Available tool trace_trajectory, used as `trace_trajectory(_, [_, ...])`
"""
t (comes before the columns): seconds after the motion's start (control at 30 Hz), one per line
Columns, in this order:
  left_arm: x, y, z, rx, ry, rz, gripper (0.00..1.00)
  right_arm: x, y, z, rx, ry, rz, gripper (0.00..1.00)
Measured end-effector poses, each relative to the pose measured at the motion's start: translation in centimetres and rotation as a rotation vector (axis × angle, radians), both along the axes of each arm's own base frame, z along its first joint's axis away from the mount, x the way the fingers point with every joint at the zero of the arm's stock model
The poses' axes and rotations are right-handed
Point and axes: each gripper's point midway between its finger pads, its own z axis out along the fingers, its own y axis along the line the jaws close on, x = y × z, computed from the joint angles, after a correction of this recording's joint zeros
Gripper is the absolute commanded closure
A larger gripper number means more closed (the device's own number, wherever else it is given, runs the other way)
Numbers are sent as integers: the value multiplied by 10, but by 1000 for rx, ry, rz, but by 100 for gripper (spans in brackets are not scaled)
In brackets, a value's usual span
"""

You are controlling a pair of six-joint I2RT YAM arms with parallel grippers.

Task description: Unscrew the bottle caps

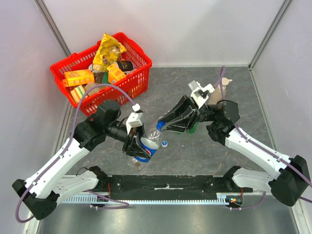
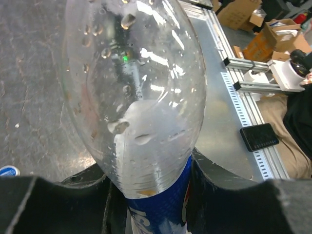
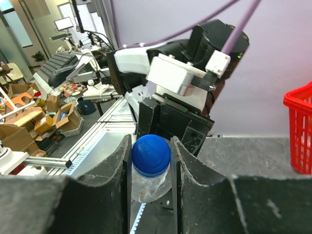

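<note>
The left gripper (image 2: 151, 197) clamps the cola bottle (image 2: 136, 97) steady at its label so the right gripper (image 3: 151, 168), pinching its blue cap (image 3: 151, 153), can twist.

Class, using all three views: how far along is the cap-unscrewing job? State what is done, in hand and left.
Done: a loose blue cap lies on the table. In hand: the left gripper grips the blue-labelled bottle; the right gripper is shut on the bottle's blue cap. Left: getting that cap off, and probably the green bottle under the right arm, whose cap is hidden.
</note>
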Motion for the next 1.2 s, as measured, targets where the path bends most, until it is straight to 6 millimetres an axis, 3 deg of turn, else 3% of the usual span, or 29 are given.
trace_trajectory(0.43, [-16, -5, 28, -130, 23, -176, 98, -34, -14, 27, 163, -141, 88, 100])
trace_trajectory(0.53, [-17, -5, 29, -133, 23, -180, 98, -35, -14, 27, 171, -142, 97, 95])
trace_trajectory(0.57, [-17, -5, 29, -132, 25, -180, 98, -34, -13, 27, 172, -140, 98, 90])
trace_trajectory(0.67, [-17, -5, 29, -131, 22, -174, 98, -34, -13, 27, 176, -136, 101, 54])
trace_trajectory(0.73, [-15, -5, 28, -126, 17, -160, 98, -33, -13, 27, 176, -130, 100, 38])
trace_trajectory(0.9, [-3, -7, 25, -113, -58, -69, 98, -29, -8, 20, 135, -93, 98, 9])
trace_trajectory(1.0, [8, -7, 17, -78, -86, 2, 98, -22, -3, 14, 110, -70, 73, 2])
trace_trajectory(1.2, [36, -6, -5, 19, -131, 169, 98, 2, 7, 2, 42, -19, -40, 2])
